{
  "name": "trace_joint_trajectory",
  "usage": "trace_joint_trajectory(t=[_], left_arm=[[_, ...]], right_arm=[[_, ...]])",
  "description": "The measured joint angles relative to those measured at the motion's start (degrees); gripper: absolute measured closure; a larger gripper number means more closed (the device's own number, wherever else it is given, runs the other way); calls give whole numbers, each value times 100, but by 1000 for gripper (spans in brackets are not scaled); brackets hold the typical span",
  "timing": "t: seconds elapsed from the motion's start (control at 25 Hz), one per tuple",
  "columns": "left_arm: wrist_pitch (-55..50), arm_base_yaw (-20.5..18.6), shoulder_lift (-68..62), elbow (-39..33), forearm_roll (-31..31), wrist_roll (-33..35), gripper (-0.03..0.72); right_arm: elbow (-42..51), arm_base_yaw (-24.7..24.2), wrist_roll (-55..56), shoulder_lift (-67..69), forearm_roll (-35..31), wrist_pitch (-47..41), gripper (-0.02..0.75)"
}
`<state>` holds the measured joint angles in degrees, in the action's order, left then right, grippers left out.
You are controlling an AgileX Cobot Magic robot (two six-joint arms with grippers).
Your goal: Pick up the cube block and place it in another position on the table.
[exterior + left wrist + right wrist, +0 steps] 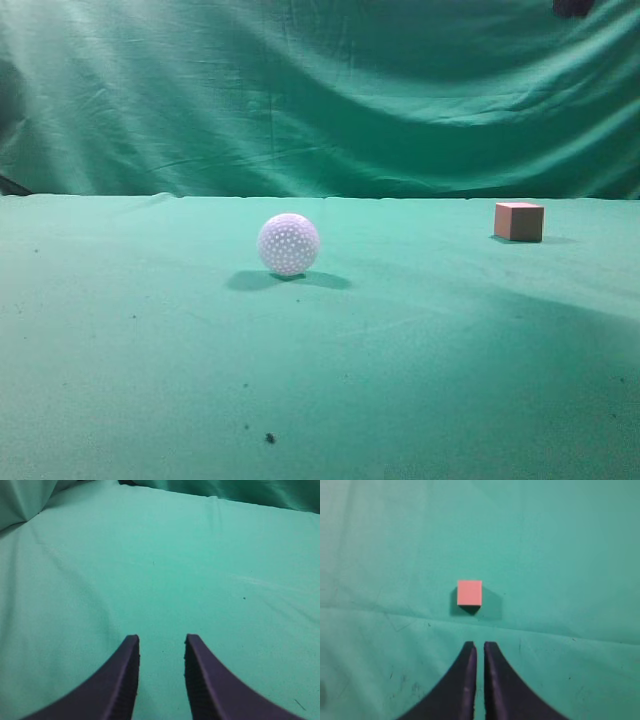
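Observation:
The cube block (519, 221) is reddish-brown with a pinkish top and sits on the green table (150, 350) at the far right. In the right wrist view the cube (469, 592) lies a little ahead of my right gripper (480, 647), which hovers above the cloth with its jaws nearly together and empty. My left gripper (161, 640) is open and empty over bare green cloth (150, 555). No cube shows in the left wrist view.
A white dimpled ball (288, 244) rests near the middle of the table, well left of the cube. A wrinkled green backdrop (320, 90) hangs behind. A dark part (572, 7) shows at the top right edge. Small dark specks dot the cloth.

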<state>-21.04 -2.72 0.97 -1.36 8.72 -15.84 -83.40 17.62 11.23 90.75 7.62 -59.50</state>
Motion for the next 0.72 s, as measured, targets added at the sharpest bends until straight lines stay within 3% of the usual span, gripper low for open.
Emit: trace_joint_trajectory(t=[0.48, 0.72], left_arm=[[0, 0, 0, 0, 0, 0, 426], [0, 0, 0, 0, 0, 0, 426]], right_arm=[[2551, 0, -32, -2450, -600, 220, 738], [3255, 0, 4, -3511, -823, 450, 738]])
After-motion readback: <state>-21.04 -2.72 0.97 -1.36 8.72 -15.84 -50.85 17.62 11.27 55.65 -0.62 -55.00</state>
